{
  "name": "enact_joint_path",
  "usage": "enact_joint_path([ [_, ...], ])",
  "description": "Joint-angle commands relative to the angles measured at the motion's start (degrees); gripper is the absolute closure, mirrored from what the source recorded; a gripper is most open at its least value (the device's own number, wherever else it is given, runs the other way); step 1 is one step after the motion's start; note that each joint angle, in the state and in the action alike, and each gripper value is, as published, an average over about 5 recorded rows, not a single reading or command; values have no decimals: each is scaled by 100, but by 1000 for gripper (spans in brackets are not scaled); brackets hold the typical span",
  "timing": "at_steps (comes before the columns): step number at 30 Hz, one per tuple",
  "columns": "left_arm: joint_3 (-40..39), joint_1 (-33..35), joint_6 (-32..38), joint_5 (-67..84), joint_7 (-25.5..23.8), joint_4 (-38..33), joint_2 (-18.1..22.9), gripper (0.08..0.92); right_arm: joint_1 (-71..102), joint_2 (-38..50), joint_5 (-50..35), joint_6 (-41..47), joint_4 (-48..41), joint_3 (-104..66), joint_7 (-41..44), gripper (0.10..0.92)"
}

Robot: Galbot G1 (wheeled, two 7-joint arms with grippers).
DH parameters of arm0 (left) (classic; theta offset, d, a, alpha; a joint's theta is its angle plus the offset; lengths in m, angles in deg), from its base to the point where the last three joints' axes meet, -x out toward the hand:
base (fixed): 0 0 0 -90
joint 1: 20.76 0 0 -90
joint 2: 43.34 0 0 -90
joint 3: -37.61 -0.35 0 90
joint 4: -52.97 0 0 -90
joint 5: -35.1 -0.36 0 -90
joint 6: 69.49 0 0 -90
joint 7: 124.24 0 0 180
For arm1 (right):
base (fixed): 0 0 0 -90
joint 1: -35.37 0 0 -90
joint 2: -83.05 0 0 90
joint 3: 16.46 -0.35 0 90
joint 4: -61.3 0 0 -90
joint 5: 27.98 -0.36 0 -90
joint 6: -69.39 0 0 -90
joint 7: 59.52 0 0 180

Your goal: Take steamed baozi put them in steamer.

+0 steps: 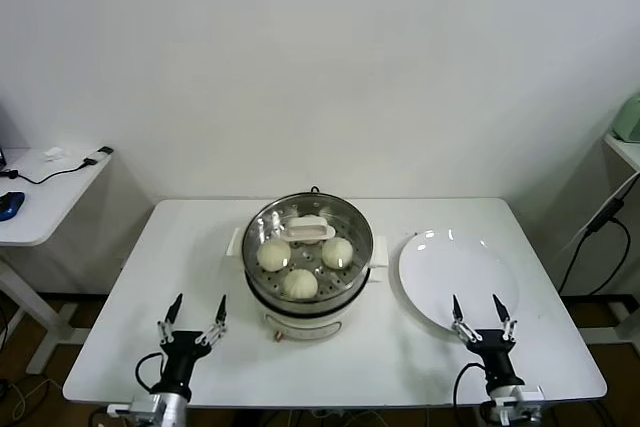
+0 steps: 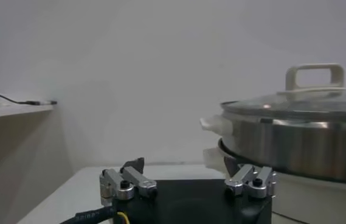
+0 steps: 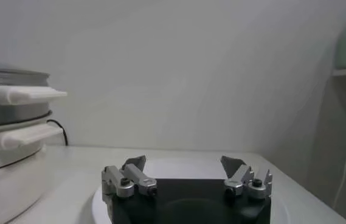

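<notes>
A white bench point(image 1: 200, 247) seen from above, described from left to right. At the near left edge the left gripper point(image 1: 196, 316) hovers low, its fingers point(image 1: 174, 309) spread wide and holding nothing. In the middle stands the steamer point(image 1: 308, 292), a shiny steel pot on a white base, with a glass lid point(image 1: 300, 215) and its white handle point(image 1: 306, 231) resting on top. Through the glass, three buns point(image 1: 300, 283) sit on the perforated tray; a fourth may lie behind the handle, but that cannot be told. To the right lies a bare white plate point(image 1: 470, 272). The right gripper point(image 1: 483, 317) hovers over the plate's near rim, fingers released and empty. The job looks barely begun. The risks now: either arm swinging inward could knock the steamer's side handles or shift the lid, and the right gripper dropping could strike the plate.
</notes>
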Motion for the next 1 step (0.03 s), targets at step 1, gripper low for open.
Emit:
enact_joint_path([
  [1,15,-11,-5,-25,5,20,-17,177,-4,-4,-1,9,-12,12,19,203],
])
